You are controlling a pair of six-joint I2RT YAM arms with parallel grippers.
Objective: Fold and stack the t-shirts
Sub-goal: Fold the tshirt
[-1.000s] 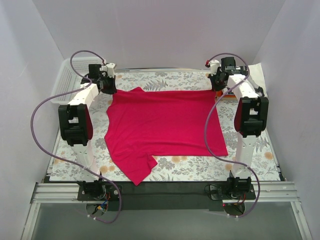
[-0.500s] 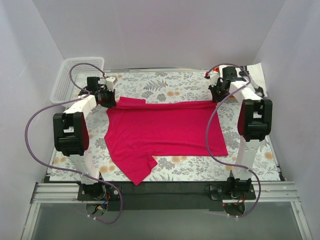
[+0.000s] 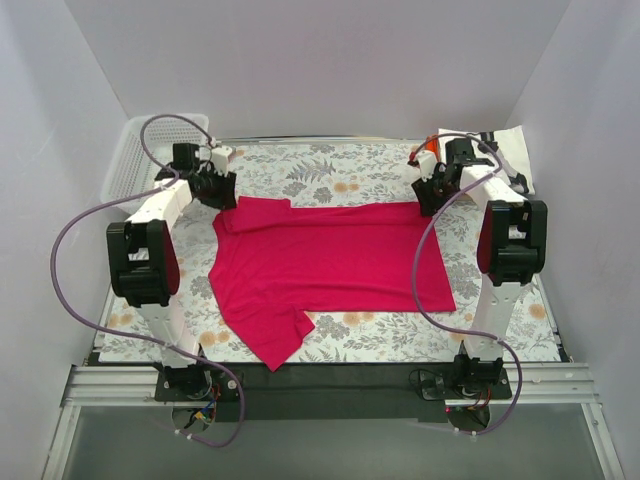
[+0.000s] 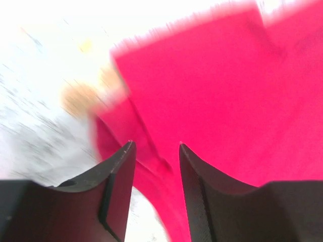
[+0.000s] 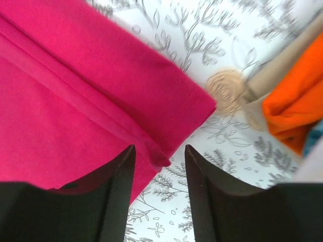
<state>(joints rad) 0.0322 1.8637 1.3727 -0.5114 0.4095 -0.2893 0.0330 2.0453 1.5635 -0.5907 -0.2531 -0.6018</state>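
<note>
The crimson-pink t-shirt (image 3: 325,265) lies flat on the floral table, its far edge folded over towards the near side as a narrow band. My left gripper (image 3: 222,194) is open just above the shirt's far-left corner (image 4: 202,91), nothing between its fingers. My right gripper (image 3: 430,200) is open above the far-right folded corner (image 5: 166,101), which lies on the table below it. An orange t-shirt (image 5: 295,108) shows at the right edge of the right wrist view. The white printed shirt is at the far right corner.
A white mesh basket (image 3: 130,165) stands at the far left, behind the left arm. The white printed shirt lies at the far right corner. White walls close the table on three sides.
Both grippers carried the shirt's far edge towards the near side and folded it over, then opened and let it go. The far edge now lies as a folded band.
</note>
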